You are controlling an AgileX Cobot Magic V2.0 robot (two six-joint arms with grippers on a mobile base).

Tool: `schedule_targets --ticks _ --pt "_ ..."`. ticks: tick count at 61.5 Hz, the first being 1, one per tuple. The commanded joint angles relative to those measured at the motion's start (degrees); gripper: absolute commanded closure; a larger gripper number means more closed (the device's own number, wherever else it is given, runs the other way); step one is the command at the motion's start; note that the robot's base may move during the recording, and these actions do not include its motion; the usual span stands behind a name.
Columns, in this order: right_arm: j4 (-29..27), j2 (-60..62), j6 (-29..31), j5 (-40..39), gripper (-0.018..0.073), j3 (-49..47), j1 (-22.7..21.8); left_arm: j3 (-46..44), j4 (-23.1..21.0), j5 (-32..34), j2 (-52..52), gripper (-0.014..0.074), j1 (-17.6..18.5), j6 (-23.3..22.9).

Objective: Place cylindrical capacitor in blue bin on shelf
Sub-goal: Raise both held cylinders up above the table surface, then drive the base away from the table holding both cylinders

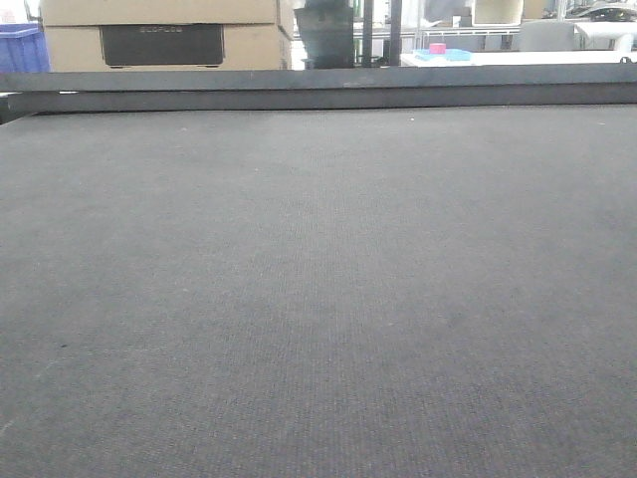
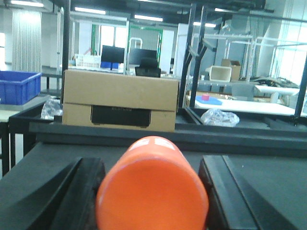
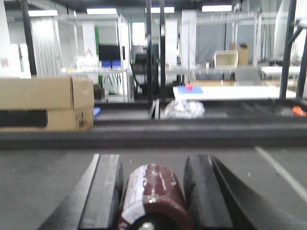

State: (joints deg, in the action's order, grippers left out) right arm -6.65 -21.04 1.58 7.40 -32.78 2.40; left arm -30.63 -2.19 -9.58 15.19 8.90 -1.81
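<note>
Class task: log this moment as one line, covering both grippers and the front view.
left gripper: shut on orange cylinder | right gripper: shut on maroon capacitor | front view: dark mat

A gray woven mat [image 1: 318,299] fills most of the frame and ends at a dark rail [image 1: 318,90] along its far edge. Behind the rail are a cardboard box [image 1: 259,40] with a dark panel, a blue crate [image 1: 20,50] at the far left, and a white table [image 1: 537,58] bearing a small pink object [image 1: 437,48].
</note>
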Motion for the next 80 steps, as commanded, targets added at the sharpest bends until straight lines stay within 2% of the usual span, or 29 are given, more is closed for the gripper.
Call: schedule_targets --ticks 1,80 --pt "0.41 2.49 0.13 -1.04 0.0722 0.08 0.11 0.06 -0.23 0.77 -1.68 0.0707 0.11 -0.11" --pt "0.41 3.67 0.13 -0.95 0.0722 0.08 0.11 0.06 -0.23 0.87 -2.42 0.0707 0.11 -0.11"
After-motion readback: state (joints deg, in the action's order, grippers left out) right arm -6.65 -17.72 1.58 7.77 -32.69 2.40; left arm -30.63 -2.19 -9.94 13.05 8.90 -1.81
